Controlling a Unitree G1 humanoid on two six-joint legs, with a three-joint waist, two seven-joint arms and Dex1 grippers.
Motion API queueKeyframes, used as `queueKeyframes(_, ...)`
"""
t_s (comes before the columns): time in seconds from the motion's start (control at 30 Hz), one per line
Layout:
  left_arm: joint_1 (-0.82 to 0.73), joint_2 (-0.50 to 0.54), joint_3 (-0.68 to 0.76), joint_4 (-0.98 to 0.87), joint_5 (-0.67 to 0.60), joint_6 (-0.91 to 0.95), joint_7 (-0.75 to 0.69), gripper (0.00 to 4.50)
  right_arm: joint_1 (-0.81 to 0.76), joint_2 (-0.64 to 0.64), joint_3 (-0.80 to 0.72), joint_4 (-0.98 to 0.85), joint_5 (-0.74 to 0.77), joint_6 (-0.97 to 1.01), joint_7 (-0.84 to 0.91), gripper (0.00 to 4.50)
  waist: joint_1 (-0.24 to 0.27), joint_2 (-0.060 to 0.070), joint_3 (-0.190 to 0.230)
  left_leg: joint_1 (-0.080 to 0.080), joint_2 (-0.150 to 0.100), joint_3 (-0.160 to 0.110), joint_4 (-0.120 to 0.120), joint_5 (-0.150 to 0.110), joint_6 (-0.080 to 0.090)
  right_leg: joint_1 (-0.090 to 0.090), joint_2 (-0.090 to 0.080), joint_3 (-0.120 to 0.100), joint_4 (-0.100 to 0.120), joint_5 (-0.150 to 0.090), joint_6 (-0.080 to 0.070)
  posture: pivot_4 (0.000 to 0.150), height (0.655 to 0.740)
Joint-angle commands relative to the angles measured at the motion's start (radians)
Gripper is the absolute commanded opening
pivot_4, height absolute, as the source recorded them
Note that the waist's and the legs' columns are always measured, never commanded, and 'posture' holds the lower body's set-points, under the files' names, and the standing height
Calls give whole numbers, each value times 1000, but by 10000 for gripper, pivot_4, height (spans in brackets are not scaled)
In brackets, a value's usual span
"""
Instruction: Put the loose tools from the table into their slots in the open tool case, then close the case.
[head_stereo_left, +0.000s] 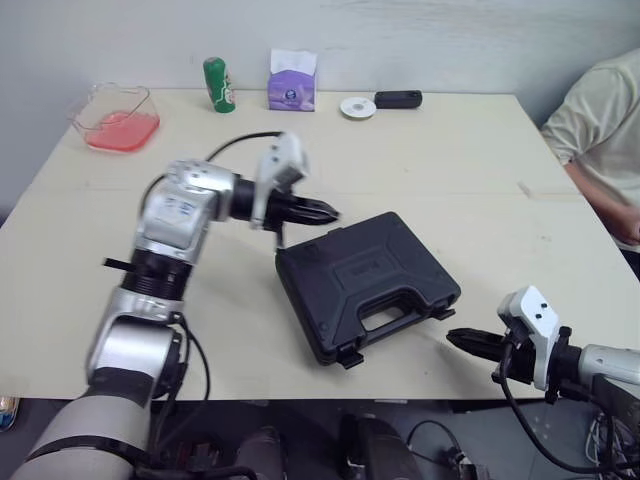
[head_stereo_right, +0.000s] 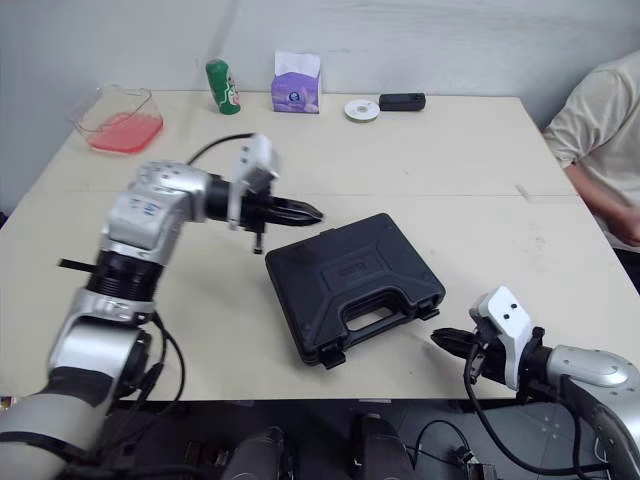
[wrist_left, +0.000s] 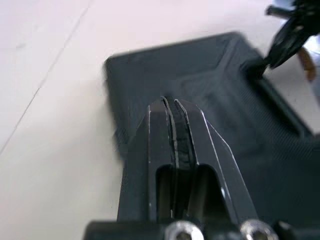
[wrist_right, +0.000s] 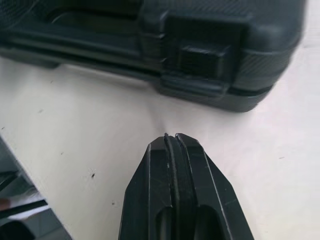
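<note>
The left gripper (head_stereo_left: 326, 211) hangs with its 2 fingers pressed together and nothing between them, over the far left corner of the tool case (head_stereo_left: 365, 280). The right gripper (head_stereo_left: 462, 340), fingers also together and empty, sits low at the table's near edge, just right of the case and apart from it.

The case lies shut and flat on the table (head_stereo_left: 450, 170), in the near middle. Its long axis runs on a diagonal from near left to far right, and the handle side with 2 latches faces near right, toward the right gripper. Its nearest corner comes close to the table's near edge. Bare tabletop spreads wide to the left, right and far side of it.

Along the far edge, well apart from the case, stand a pink container (head_stereo_left: 115, 118), a green can (head_stereo_left: 218, 85), a tissue pack (head_stereo_left: 292, 80), a white disc (head_stereo_left: 357, 107) and a black device (head_stereo_left: 398, 99). A person (head_stereo_left: 600, 130) sits at the right side.

The right wrist view shows 1 latch (wrist_right: 200, 60) up close, sticking out from the case wall. The left wrist view looks across the lid to the right gripper beyond.
</note>
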Motion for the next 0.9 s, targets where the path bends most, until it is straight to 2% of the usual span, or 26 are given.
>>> queueKeyframes(0.03,-18,-102,-72,22,26,-44,39,486,-20,17,-31,-52,28,22,-29,0,-2,0,0,0,0,0,0,0,0,0,1,0,0,0,0,1500,7400)
queueKeyframes(0.27,-20,-199,-198,160,142,-203,69,486,-41,39,-9,-78,16,38,-62,0,-13,1,0,2,0,-2,-1,0,-2,0,2,3,0,-1,-2,1500,7400)
queueKeyframes(0.33,-31,-209,-273,256,254,-263,138,486,-64,43,7,-73,7,37,-74,0,-12,1,0,1,0,-3,-1,0,-2,0,2,3,0,-1,-2,1500,7400)
queueKeyframes(0.4,-31,-204,-327,314,318,-324,139,486,-98,46,25,-61,0,43,-90,0,-9,0,-1,1,0,-3,-1,0,-1,0,1,2,0,-1,-1,1500,7400)
queueKeyframes(0.57,-26,-211,-339,379,358,-403,156,486,-153,57,44,-50,-12,58,-110,0,-9,-1,-9,2,1,-3,-1,-1,1,2,1,2,-1,0,0,1500,7400)
queueKeyframes(0.7,14,-213,-348,341,350,-399,102,486,-193,65,68,-20,-37,56,-117,0,-14,-1,-17,3,1,-3,-1,-1,3,3,0,3,-2,1,1,1500,7400)
queueKeyframes(0.9,38,-206,-366,313,387,-407,108,486,-226,70,70,-4,-42,62,-111,0,-24,-1,-18,4,2,-4,-2,-1,3,6,1,2,-3,0,0,1500,7400)
